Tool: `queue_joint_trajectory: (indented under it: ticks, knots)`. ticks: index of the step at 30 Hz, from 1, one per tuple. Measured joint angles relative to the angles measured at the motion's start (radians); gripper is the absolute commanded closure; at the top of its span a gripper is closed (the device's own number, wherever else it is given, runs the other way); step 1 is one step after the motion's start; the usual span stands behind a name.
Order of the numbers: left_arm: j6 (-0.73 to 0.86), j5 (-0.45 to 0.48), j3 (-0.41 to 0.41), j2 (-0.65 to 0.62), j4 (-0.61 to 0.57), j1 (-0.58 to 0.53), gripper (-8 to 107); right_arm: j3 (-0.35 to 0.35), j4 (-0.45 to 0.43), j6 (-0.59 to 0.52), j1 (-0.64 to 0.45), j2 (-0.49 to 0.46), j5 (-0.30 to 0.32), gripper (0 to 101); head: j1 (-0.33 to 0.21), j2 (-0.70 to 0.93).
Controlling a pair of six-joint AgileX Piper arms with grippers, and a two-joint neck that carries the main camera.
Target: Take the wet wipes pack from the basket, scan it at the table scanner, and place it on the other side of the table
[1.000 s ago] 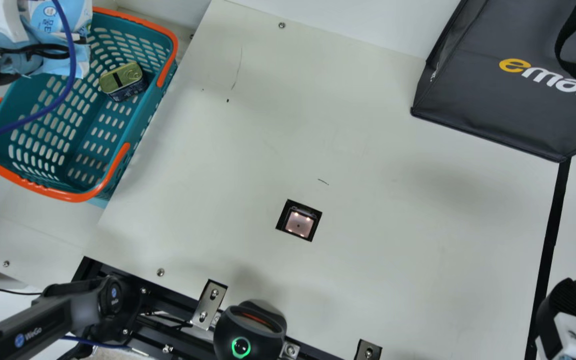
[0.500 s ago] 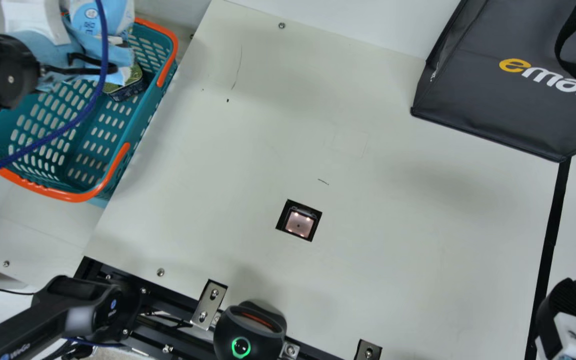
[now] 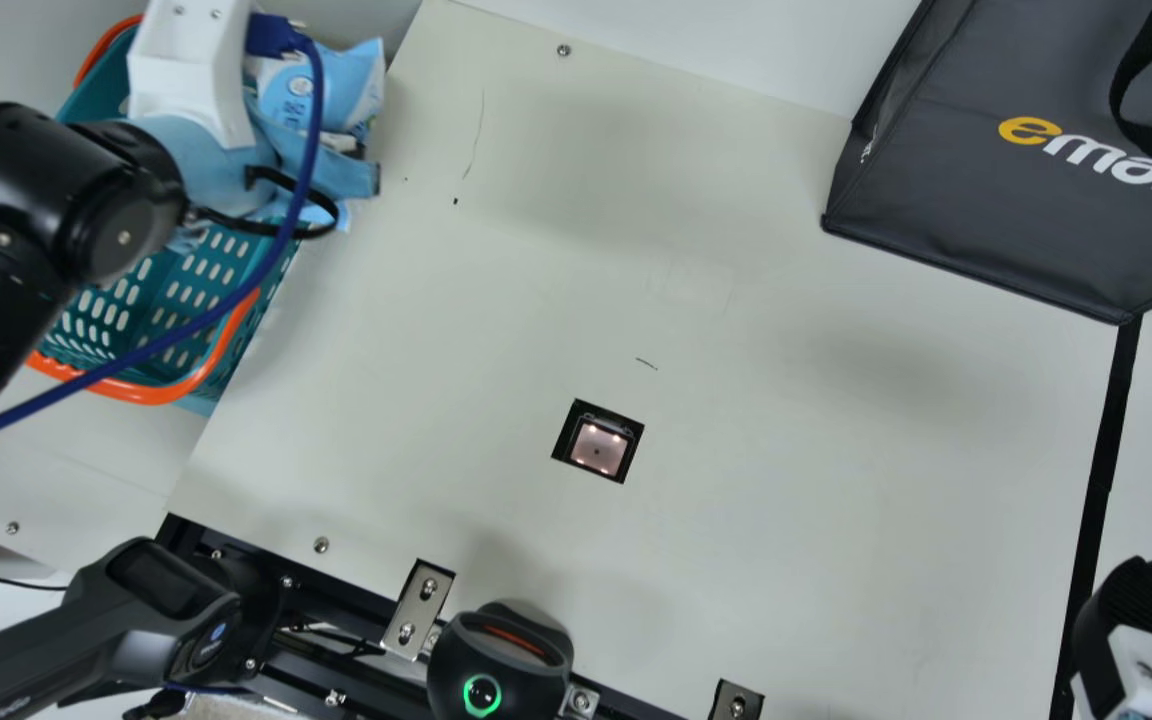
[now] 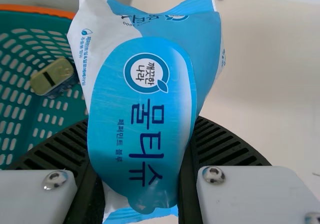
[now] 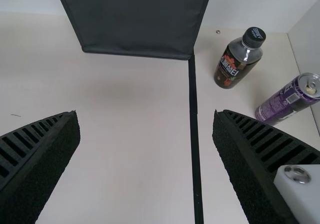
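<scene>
The left hand (image 3: 324, 172) is clamped on the wipes (image 4: 142, 119), its two ribbed fingers (image 4: 227, 146) pressing the pack from either side; in the main view the pack is over the inner rim of the basket, where it meets the desk. The right hand (image 3: 1131, 608) is wide apart, with nothing between its fingers, over the right part of the desk.

The left wrist view shows a small tin (image 4: 52, 77) inside the basket. The main view shows the scanner (image 3: 598, 447) with its lit window set into the desk. The right wrist view shows a dark bottle (image 5: 237, 62) and, farther right, a purple can (image 5: 287, 101).

The green basket (image 3: 236, 345) with orange handles sits against the left side of the pale desk (image 3: 786, 480). A few dark marks lie on the surface. The black bag (image 3: 976, 200) stands at the far right, a black strip (image 3: 1096, 500) running from its corner. Pale walls rise behind.
</scene>
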Motion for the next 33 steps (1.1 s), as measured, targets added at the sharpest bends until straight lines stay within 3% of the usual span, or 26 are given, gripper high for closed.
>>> queue_joint_trajectory:
  ticks: [18, 33]
  knots:
    - [-0.244, 0.073, 0.004, 0.050, 0.041, -0.384, 107, 0.000, 0.000, 0.000, 0.000, 0.000, 0.000, 6, 0.000, 0.002]
    - [-0.446, 0.082, 0.014, 0.116, 0.056, -0.614, 107, 0.000, 0.000, 0.000, 0.000, 0.000, 0.000, 6, 0.000, 0.000]
